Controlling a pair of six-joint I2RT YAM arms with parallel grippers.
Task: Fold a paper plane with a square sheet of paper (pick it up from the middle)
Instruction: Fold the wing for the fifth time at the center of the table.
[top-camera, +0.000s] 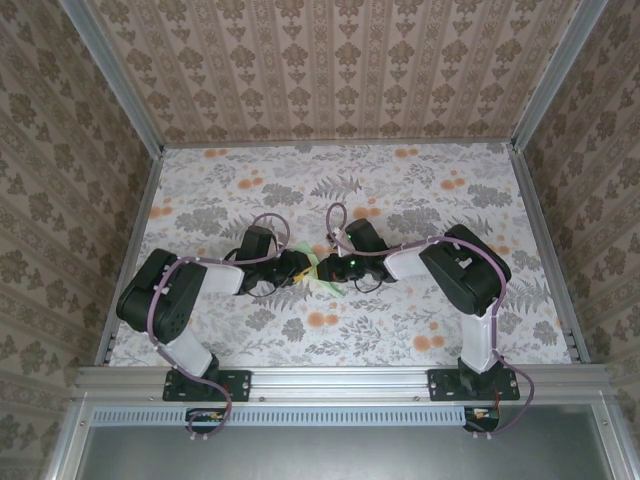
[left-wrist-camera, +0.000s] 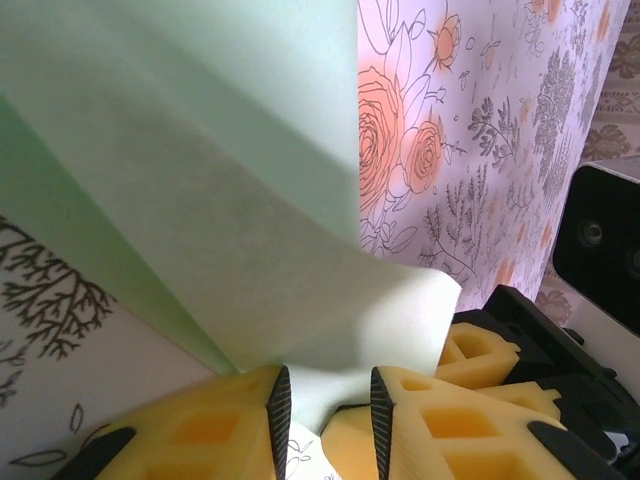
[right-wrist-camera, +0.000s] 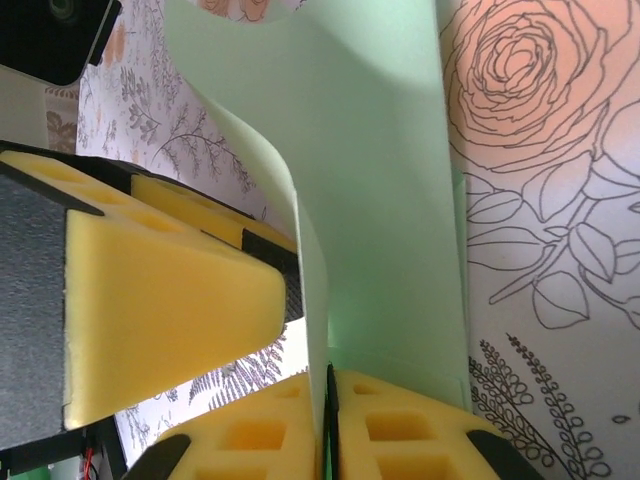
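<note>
The worktop (top-camera: 330, 352) is carrying an orange-and-grey floral tablecloth (top-camera: 420, 190), which is lying flat and covering it from the back wall (top-camera: 330, 70) to the metal rail (top-camera: 340, 380) running along its near edge.

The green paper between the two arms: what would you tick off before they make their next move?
1. Right end effector closed on the paper sheet: ok, it pinches the edge.
2. Left end effector gripping it: not ok, the paper sits in an open gap.
3. Sheet flat: not ok, it bows between the two.
4. Sheet untorn: ok where visible.
5. Folds lined up: cannot tell.
6. Both clear of each other: cannot tell, they are very close over the tablecloth.
</note>
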